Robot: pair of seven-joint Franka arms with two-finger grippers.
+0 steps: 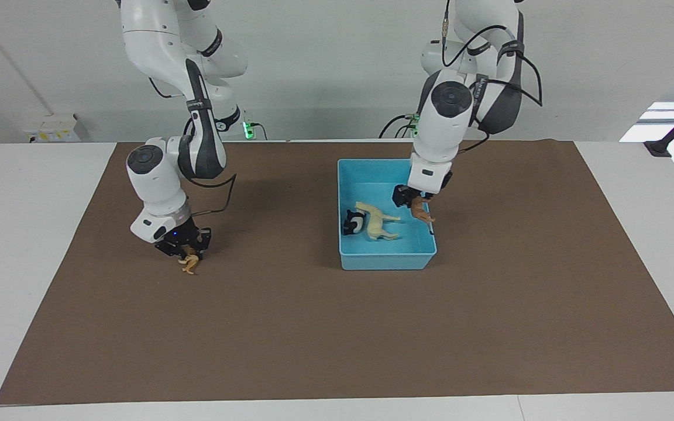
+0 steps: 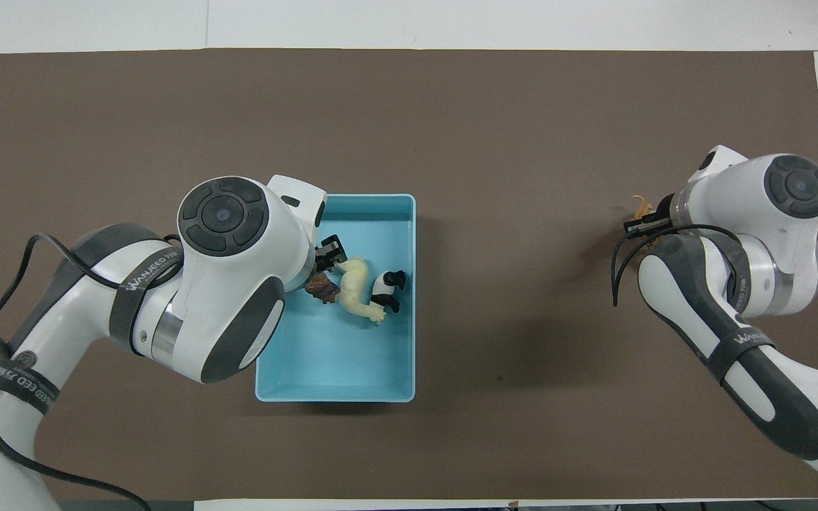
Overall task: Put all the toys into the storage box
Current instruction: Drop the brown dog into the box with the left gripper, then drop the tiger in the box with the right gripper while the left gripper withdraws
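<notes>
Seen from across the desk (image 1: 27,245), a light blue open storage box (image 1: 387,261) stood on a brown mat (image 1: 313,339), nearer the left arm than the right. A cream-white horse (image 1: 378,223) lay on its side on the box floor, with a black-and-white panda (image 1: 353,223) touching it on the side toward the right arm. The left fingers (image 1: 407,200) hung over the box, and a small brown lion (image 1: 422,214) dangled, tilted, directly below their tips. I could not tell whether they gripped it or had let go. Toward the right arm's end of the mat, the right fingers (image 1: 180,251) were low and closed on an orange striped tiger (image 1: 189,264), which stuck out beneath them.

From overhead, the left arm covered one corner of the box (image 2: 338,393). The left fingers (image 2: 332,254) sat just above the horse (image 2: 356,287), with the lion (image 2: 322,288) beside them and the panda (image 2: 388,289) next to the horse. Well apart from the box, the right fingers (image 2: 647,227) pinched the tiger (image 2: 640,208), mostly hidden.
</notes>
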